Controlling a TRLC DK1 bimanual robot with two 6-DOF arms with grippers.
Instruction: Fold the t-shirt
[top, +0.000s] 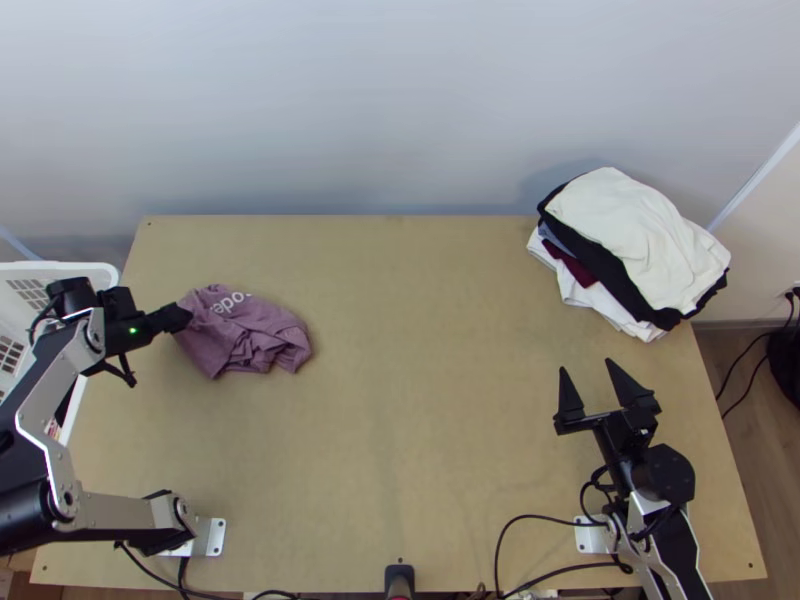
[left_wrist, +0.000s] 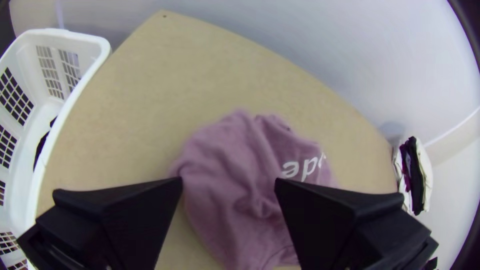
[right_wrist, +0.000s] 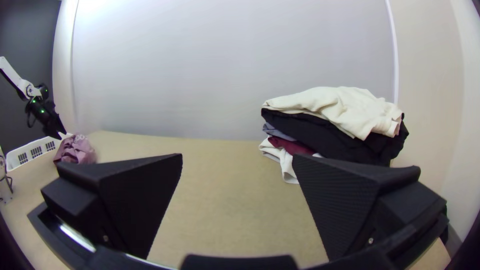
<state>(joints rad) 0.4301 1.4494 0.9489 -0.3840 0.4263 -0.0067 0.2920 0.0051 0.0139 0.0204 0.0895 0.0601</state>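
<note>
A mauve t-shirt (top: 245, 335) with white lettering lies bunched on the left part of the table. My left gripper (top: 183, 317) is at the shirt's left edge in the top view. In the left wrist view, the two fingers of that gripper (left_wrist: 229, 181) stand apart, open, with the crumpled shirt (left_wrist: 235, 160) beyond and between them. Over the table's right front part, my right gripper (top: 588, 367) is open, well away from the shirt. The right wrist view shows this gripper (right_wrist: 237, 156) wide apart with nothing held, and the shirt (right_wrist: 76, 150) far off.
A pile of clothes (top: 640, 240), cream, black, dark red and white, rests at the table's back right corner. A white basket (top: 95, 270) with grid sides stands against the left edge. Bare wooden table (top: 430, 350) lies between shirt and pile.
</note>
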